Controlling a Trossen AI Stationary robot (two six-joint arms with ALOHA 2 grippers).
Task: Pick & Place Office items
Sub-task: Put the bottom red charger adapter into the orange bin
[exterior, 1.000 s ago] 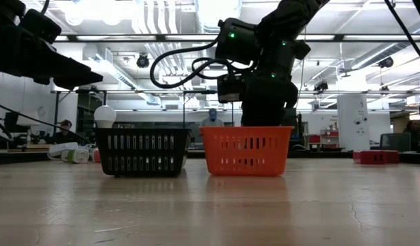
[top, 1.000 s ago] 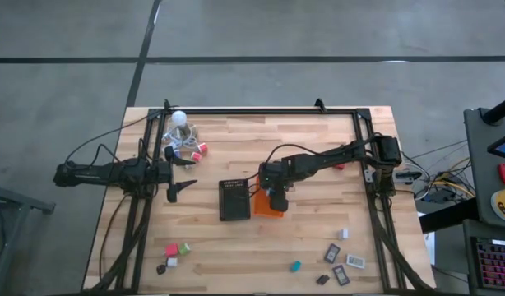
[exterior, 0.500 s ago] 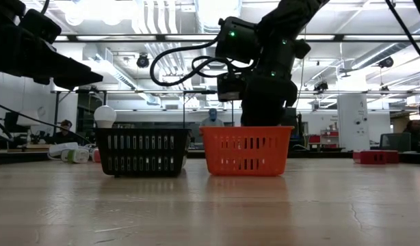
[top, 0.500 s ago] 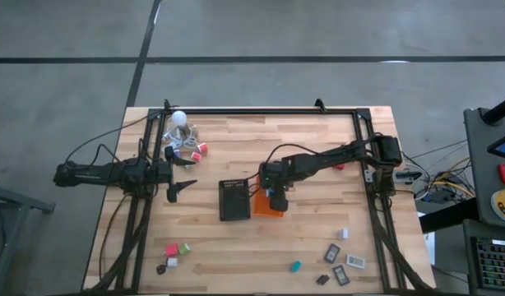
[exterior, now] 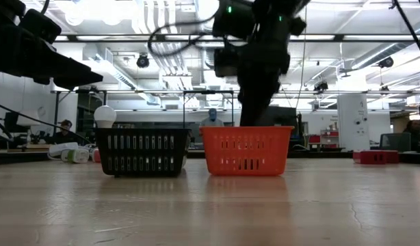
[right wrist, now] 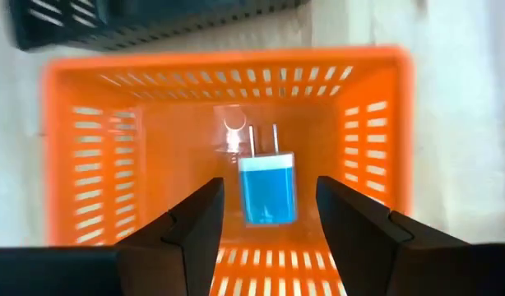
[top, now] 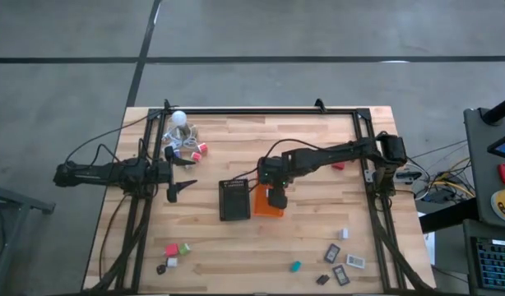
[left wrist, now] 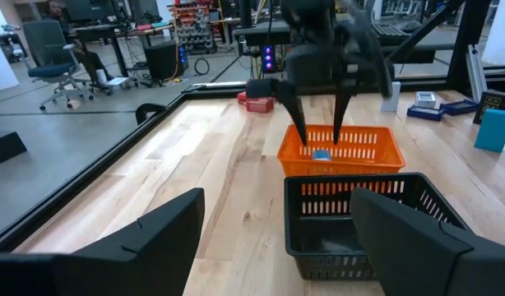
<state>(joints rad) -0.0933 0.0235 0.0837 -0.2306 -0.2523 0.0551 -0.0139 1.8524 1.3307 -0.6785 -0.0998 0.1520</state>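
A blue block with two metal prongs [right wrist: 267,189] lies flat on the floor of the orange tray [right wrist: 384,123] at the table's middle. My right gripper [right wrist: 269,187] hangs open inside that tray [top: 257,205], fingers pointing down on either side of the block and clear of it; the left wrist view shows its fingers [left wrist: 306,136] inside the tray rim [left wrist: 339,156]. The black tray [top: 233,200] stands against the orange one's left side. My left gripper [top: 183,177] waits open at the table's left. Other office items lie near the front edge, left [top: 174,251] and right [top: 339,265].
A white ball with coiled cable [top: 179,119] and small red pieces [top: 199,150] sit at the far left corner. A red piece [top: 339,166] lies right of the right arm. A teal piece [top: 295,266] lies near the front. Bare wood lies between the trays and the front items.
My right gripper has risen straight up inside the orange tray, still pointing down. The blue block stays on the tray floor.
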